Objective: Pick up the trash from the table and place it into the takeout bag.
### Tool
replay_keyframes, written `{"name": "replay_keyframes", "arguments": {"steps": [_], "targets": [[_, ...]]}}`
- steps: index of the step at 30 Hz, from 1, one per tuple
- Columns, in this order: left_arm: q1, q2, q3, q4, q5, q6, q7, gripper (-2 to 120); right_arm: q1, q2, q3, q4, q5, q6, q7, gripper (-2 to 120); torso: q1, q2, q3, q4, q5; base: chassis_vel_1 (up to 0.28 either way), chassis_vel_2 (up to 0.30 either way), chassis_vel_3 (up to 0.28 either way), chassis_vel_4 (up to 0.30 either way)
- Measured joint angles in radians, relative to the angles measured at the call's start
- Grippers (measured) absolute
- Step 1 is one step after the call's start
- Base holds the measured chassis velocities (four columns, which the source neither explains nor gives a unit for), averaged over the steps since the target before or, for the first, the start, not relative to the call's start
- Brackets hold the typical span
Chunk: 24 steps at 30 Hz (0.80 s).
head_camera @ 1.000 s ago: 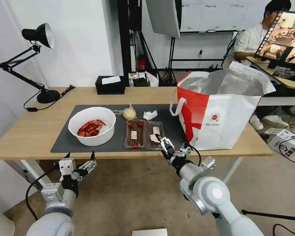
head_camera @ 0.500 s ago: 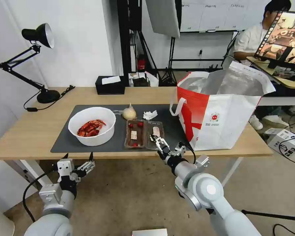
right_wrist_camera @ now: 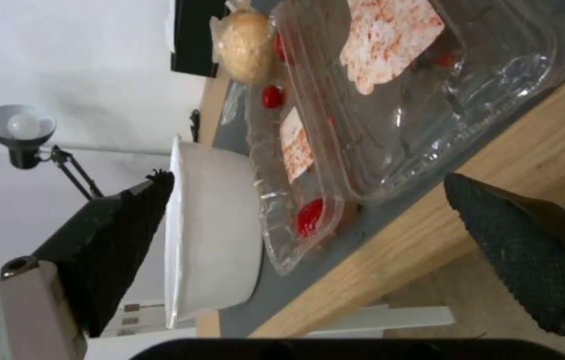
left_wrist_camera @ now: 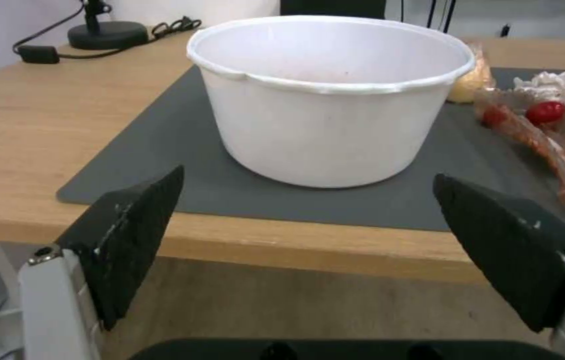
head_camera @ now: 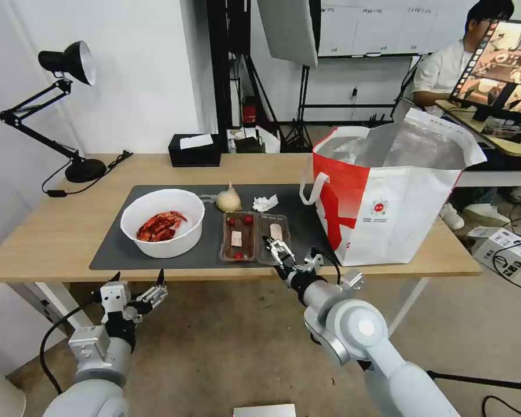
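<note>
Right now the trash sits on the dark grey mat (head_camera: 307, 223) of the long wooden table (head_camera: 58, 231): a white bowl (head_camera: 163, 223) with red crayfish shells inside at the robot's left, a clear plastic box (head_camera: 255, 236) lying open with a few red tomatoes and paper scraps in it just beside the bowl, and behind the box a small knotted bag (head_camera: 228, 200) with beige filling and a crumpled white tissue (head_camera: 264, 202). None of these is held. The right gripper (head_camera: 274, 250) hangs at the near edge of the table, over the front of the plastic box, with its jaws spread wide and nothing between them; its wrist view looks along the box (right_wrist_camera: 389, 100) toward the bowl (right_wrist_camera: 212, 235) and the knotted bag (right_wrist_camera: 246, 47). The left gripper (head_camera: 139, 282) waits in front of and a little above the table edge, facing the bowl (left_wrist_camera: 329, 95), its jaws also wide apart and empty. The takeout bag (head_camera: 393, 200) stands upright and open on the robot's right end of the table, foil lining showing, its near corner on the mat, close to the plastic box. A black desk lamp (head_camera: 69, 63) and a black tissue box (head_camera: 195, 150) stand along the far side of the table.
</note>
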Motion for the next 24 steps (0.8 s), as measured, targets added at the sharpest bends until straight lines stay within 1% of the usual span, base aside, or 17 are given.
{"name": "replay_keyframes", "arguments": {"steps": [24], "targets": [[0.0,0.006,-0.005,-0.001,-0.001,0.001,-0.002,100,0.02,0.014,-0.006,-0.029,0.004,-0.002,0.007,100,0.0,0.0,0.0,0.0,0.0,0.0,0.0,0.0,0.0]]}}
